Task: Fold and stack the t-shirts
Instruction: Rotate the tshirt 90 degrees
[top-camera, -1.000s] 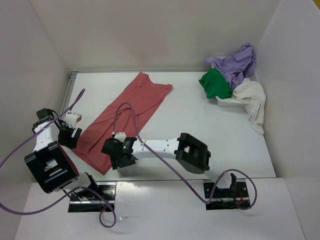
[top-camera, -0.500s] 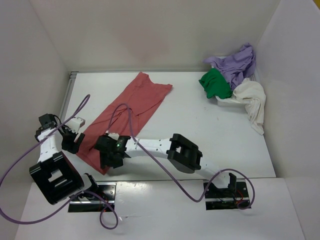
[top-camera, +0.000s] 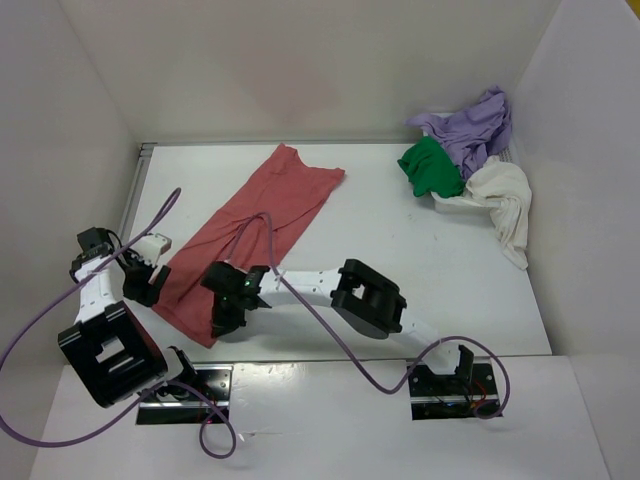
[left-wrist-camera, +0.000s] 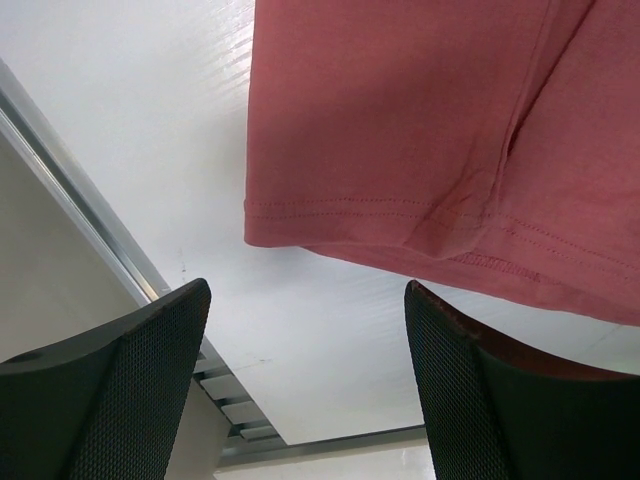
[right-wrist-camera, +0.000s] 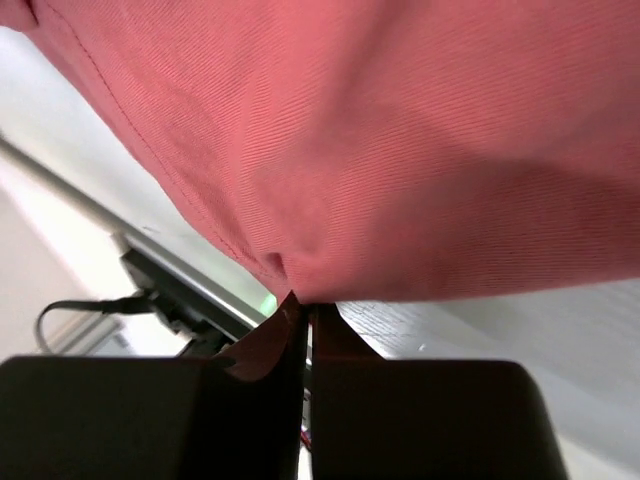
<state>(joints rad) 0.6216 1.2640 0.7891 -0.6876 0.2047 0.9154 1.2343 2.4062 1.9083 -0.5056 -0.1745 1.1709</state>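
Observation:
The salmon-red t-shirt (top-camera: 262, 215) lies stretched out flat, running diagonally from the table's back centre to its near left. My right gripper (top-camera: 222, 322) is at the shirt's near corner, shut on the hem; the wrist view shows the cloth (right-wrist-camera: 380, 130) pinched between the closed fingers (right-wrist-camera: 305, 302). My left gripper (top-camera: 148, 276) stands open just left of the shirt's near-left edge. Its wrist view shows the hem corner (left-wrist-camera: 400, 130) ahead of the gripper (left-wrist-camera: 305, 292), with nothing between the fingers. The green (top-camera: 432, 168), lavender (top-camera: 472, 125) and cream (top-camera: 507, 200) shirts are piled at the back right.
A white mesh basket (top-camera: 455, 203) holds the three piled shirts against the right wall. The table's metal left edge rail (left-wrist-camera: 70, 195) runs close beside my left gripper. White walls close in the left, back and right sides.
My right gripper slid left along the near hem of the salmon-red shirt and shut on it. The left arm shifted slightly nearer the shirt edge, jaws staying open.

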